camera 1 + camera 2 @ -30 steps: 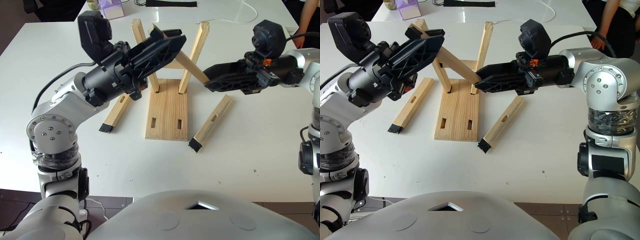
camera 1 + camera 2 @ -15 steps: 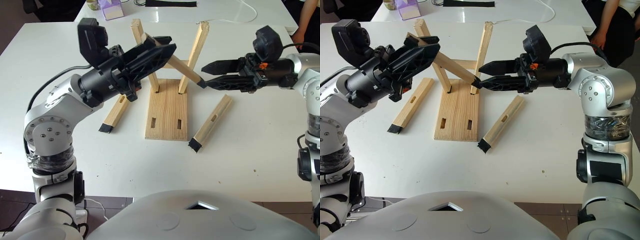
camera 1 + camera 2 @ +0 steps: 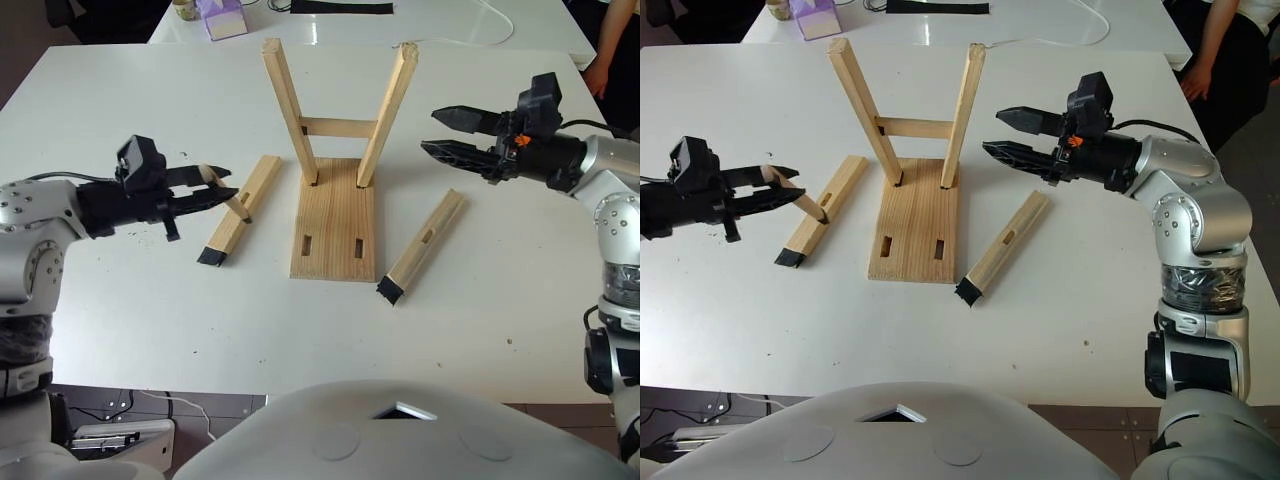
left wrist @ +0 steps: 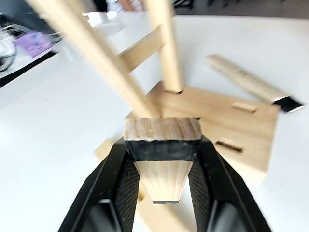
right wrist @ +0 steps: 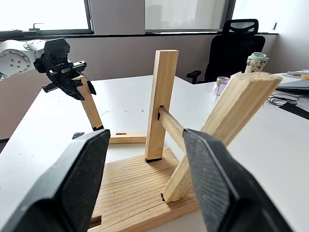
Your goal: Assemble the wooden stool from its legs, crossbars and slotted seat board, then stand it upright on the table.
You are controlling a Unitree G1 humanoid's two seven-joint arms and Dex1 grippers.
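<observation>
The slotted seat board (image 3: 333, 240) lies flat on the white table. Two legs (image 3: 288, 110) (image 3: 386, 108) stand in its far slots, joined by a crossbar (image 3: 340, 127). One loose leg (image 3: 243, 205) lies left of the board and another (image 3: 425, 243) right of it. My left gripper (image 3: 212, 191) hovers over the table left of the left loose leg, shut on a short crossbar (image 4: 162, 166) that juts from its tips. My right gripper (image 3: 445, 132) hangs open right of the standing legs, apart from them, with nothing between its fingers (image 5: 84, 179).
The table's far edge carries a purple box (image 3: 221, 15) and a white cable (image 3: 480, 30). A person stands at the far right corner (image 3: 1210, 50). Bare tabletop stretches along the front edge (image 3: 300, 340).
My left arm swung away to the left, carrying the short crossbar off from the standing legs. My right gripper opened, let go of the crossbar's end and drew back to the right.
</observation>
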